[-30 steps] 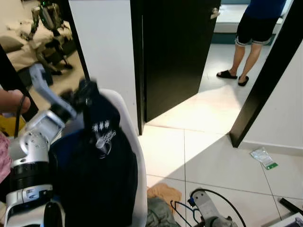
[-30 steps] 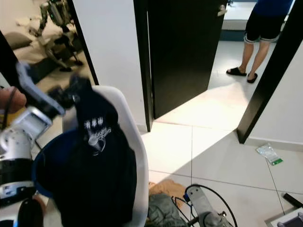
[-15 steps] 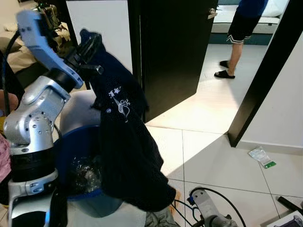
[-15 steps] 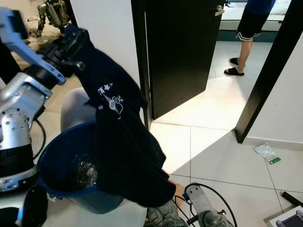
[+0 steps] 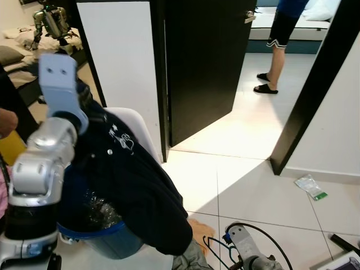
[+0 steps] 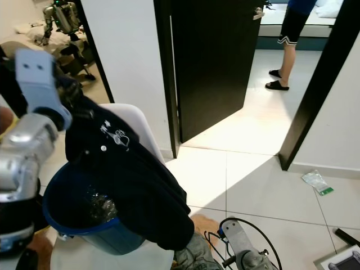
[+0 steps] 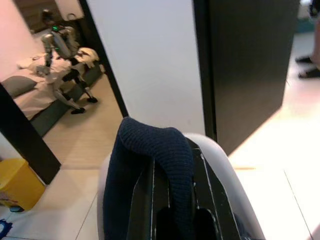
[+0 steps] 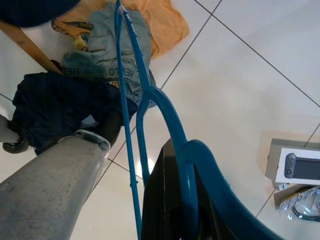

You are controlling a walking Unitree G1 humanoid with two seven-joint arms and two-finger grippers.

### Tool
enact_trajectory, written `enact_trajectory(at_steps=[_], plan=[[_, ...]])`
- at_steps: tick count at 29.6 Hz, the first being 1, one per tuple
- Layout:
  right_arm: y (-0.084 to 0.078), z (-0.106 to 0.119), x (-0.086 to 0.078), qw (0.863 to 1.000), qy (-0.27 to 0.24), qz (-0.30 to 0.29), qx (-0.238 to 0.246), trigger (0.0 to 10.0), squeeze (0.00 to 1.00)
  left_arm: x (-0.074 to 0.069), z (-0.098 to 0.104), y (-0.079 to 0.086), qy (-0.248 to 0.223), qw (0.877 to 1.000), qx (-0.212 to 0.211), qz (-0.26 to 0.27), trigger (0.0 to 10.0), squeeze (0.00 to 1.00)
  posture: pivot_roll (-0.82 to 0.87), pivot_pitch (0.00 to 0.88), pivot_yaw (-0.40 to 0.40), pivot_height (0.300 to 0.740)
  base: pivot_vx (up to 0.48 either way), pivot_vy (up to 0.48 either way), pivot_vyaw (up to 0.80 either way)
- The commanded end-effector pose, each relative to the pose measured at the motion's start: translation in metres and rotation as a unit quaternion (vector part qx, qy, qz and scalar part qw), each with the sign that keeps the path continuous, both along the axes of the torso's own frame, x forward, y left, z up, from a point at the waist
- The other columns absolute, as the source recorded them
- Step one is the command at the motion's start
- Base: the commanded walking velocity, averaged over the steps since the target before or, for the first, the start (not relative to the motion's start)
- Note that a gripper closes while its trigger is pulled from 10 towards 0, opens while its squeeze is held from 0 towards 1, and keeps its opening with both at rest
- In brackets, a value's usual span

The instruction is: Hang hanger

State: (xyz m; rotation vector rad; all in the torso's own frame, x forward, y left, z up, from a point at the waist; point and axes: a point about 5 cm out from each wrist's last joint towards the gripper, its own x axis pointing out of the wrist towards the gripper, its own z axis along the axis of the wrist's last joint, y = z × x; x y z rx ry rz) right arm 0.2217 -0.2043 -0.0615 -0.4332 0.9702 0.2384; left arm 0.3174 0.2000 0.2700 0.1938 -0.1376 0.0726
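Open tiled floor (image 5: 247,180) lies ahead to the right, while the white chair (image 5: 134,130), blue bucket (image 6: 84,228) and draped dark garment (image 5: 140,185) crowd the left.

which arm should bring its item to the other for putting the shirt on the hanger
Right. Its tool grips the light blue hanger well above the floor, free to lift. The left tool holds the dark shirt draped over the blue bucket.

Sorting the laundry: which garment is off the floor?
The dark navy shirt, held up by the left tool over the blue bucket; the orange and grey ones lie on tiles.
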Motion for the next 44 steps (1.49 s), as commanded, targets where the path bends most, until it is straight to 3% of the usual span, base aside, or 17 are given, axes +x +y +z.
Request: enact_trajectory(at_steps=[1,5,7,11,13,16,23,24,25,26,27,29,36,37,38,39,44], plan=[[0.002,-0.001,-0.001,1.000,0.003,0.004,0.002,10.0,0.00,-0.003,-0.002,-0.007,0.005,1.000,0.016,0.000,0.0,0.00,-0.01,0.009,0.031,0.740,0.000,0.000,0.00],[0.002,-0.001,-0.001,1.000,0.004,0.004,0.001,10.0,0.00,-0.009,-0.026,-0.025,0.060,0.998,0.029,-0.021,0.0,0.00,0.00,0.009,0.033,0.740,0.000,0.000,0.00],[0.002,-0.001,-0.001,1.000,0.004,0.004,0.001,10.0,0.00,-0.009,-0.026,-0.025,0.060,0.998,0.029,-0.021,0.0,0.00,0.00,0.009,0.033,0.740,0.000,0.000,0.00],[0.002,-0.001,0.000,1.000,0.005,0.006,0.000,10.0,0.00,-0.015,-0.045,-0.046,0.113,0.990,0.012,-0.084,0.0,0.00,0.00,0.012,0.032,0.740,0.000,0.000,0.00],[0.002,-0.001,0.000,1.000,0.006,0.006,-0.001,10.0,0.00,-0.018,-0.054,-0.056,0.138,0.983,0.016,-0.119,0.3,0.00,0.00,0.012,0.032,0.740,0.000,0.000,0.00],[0.002,-0.001,-0.001,1.000,0.007,0.007,-0.002,10.0,0.00,-0.027,-0.071,-0.069,0.189,0.966,0.033,-0.171,2.1,0.00,0.00,0.014,0.037,0.740,0.000,0.000,0.00],[0.002,-0.001,-0.001,1.000,0.008,0.007,-0.004,10.0,0.00,-0.039,-0.073,-0.095,0.198,0.946,0.047,-0.254,3.0,0.00,0.00,0.016,0.035,0.740,0.000,0.000,0.00],[0.002,-0.001,-0.001,1.000,0.009,0.008,-0.004,10.0,0.00,-0.043,-0.073,-0.103,0.201,0.937,0.058,-0.280,4.0,0.00,0.00,0.016,0.036,0.740,0.000,0.000,0.00],[0.002,-0.001,-0.001,1.000,0.009,0.007,-0.004,10.0,0.00,-0.048,-0.076,-0.110,0.210,0.926,0.074,-0.306,6.5,0.00,0.00,0.017,0.036,0.740,0.000,0.000,0.00],[0.002,-0.001,-0.001,1.000,0.009,0.007,-0.004,10.0,0.00,-0.048,-0.076,-0.110,0.210,0.926,0.074,-0.306,6.5,0.00,0.00,0.017,0.036,0.740,0.000,0.000,0.00],[0.002,-0.001,-0.001,1.000,0.009,0.007,-0.004,10.0,0.00,-0.053,-0.079,-0.115,0.219,0.915,0.086,-0.327,7.3,0.00,0.00,0.017,0.036,0.740,0.000,0.000,0.00],[0.002,-0.001,-0.001,1.000,0.009,0.006,-0.004,10.0,0.00,-0.060,-0.086,-0.121,0.233,0.901,0.114,-0.348,10.0,0.00,0.00,0.017,0.036,0.740,0.000,0.000,0.00],[0.003,-0.001,-0.001,1.000,0.008,0.005,-0.003,10.0,0.00,-0.061,-0.087,-0.121,0.243,0.894,0.130,-0.353,10.0,0.00,0.00,0.021,0.039,0.740,0.000,0.000,0.00],[0.003,-0.001,-0.001,1.000,0.009,0.005,-0.003,10.0,0.00,-0.060,-0.086,-0.119,0.241,0.897,0.131,-0.347,10.0,0.10,0.00,0.021,0.039,0.740,0.000,0.000,0.00],[0.003,-0.001,-0.001,1.000,0.009,0.005,-0.003,10.0,0.00,-0.060,-0.086,-0.119,0.241,0.897,0.131,-0.347,10.0,0.10,0.00,0.021,0.039,0.740,0.000,0.000,0.00],[0.003,-0.001,-0.001,1.000,0.009,0.005,-0.003,10.0,0.00,-0.059,-0.085,-0.115,0.239,0.900,0.132,-0.338,10.0,1.00,0.00,0.021,0.038,0.740,0.000,0.000,0.00],[0.002,-0.001,-0.001,1.000,0.009,0.005,-0.003,10.0,0.00,-0.051,-0.080,-0.100,0.236,0.917,0.127,-0.296,10.0,1.00,0.00,0.023,0.037,0.740,0.000,0.000,0.00]])
